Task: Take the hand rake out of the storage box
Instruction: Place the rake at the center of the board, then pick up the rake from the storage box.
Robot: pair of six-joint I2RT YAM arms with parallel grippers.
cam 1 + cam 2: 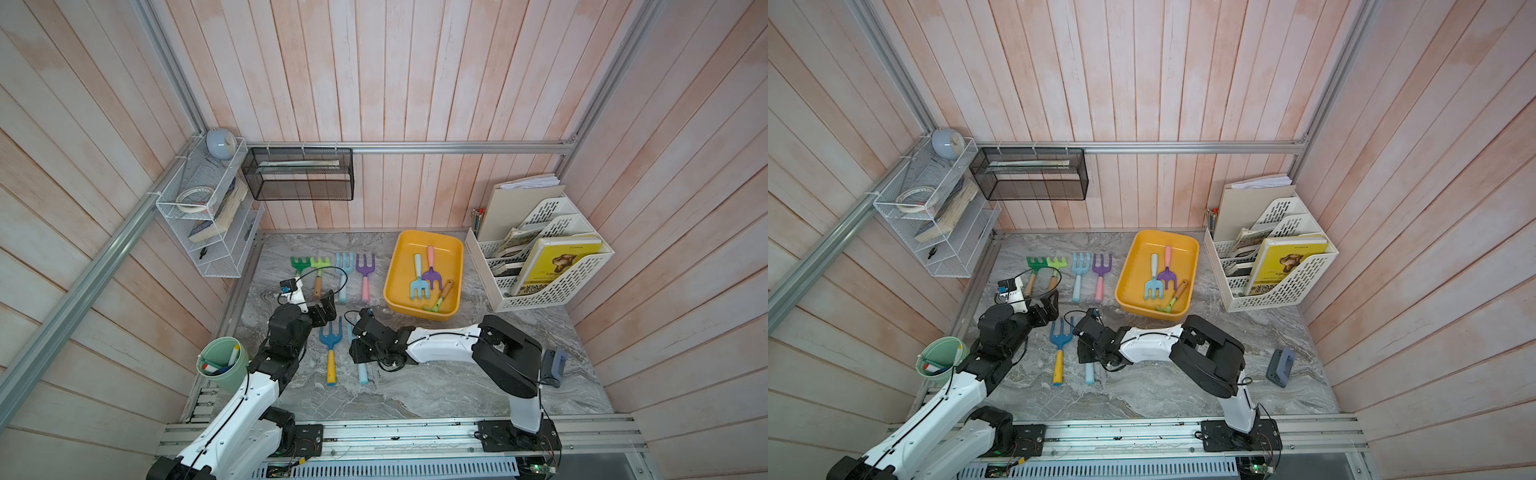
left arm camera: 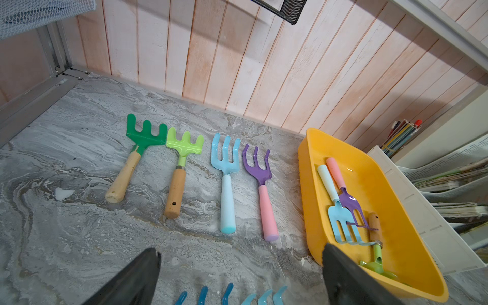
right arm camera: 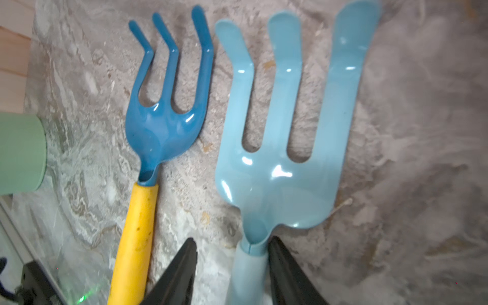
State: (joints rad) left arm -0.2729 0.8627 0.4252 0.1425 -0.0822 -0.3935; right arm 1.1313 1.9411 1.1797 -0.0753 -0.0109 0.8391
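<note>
The yellow storage box (image 1: 390,270) (image 1: 1124,274) (image 2: 306,184) stands at the back right of the table. In it lie a light blue hand rake (image 1: 419,278), a purple one with a pink handle (image 1: 431,266) and a green one with a wooden handle (image 1: 440,299). My right gripper (image 3: 232,241) (image 1: 356,349) is open around the neck of another light blue rake (image 3: 277,158) that lies on the table. One finger touches its handle and the other stands apart. My left gripper (image 2: 240,249) (image 1: 328,309) is wide open and holds nothing.
A dark blue rake with a yellow handle (image 1: 330,349) lies beside the right gripper. Several rakes (image 1: 344,274) lie in a row at the back. Around them are a white file rack (image 1: 548,266), a green cup (image 1: 222,365), a grey hole punch (image 1: 1281,368) and a black mesh basket (image 1: 299,174).
</note>
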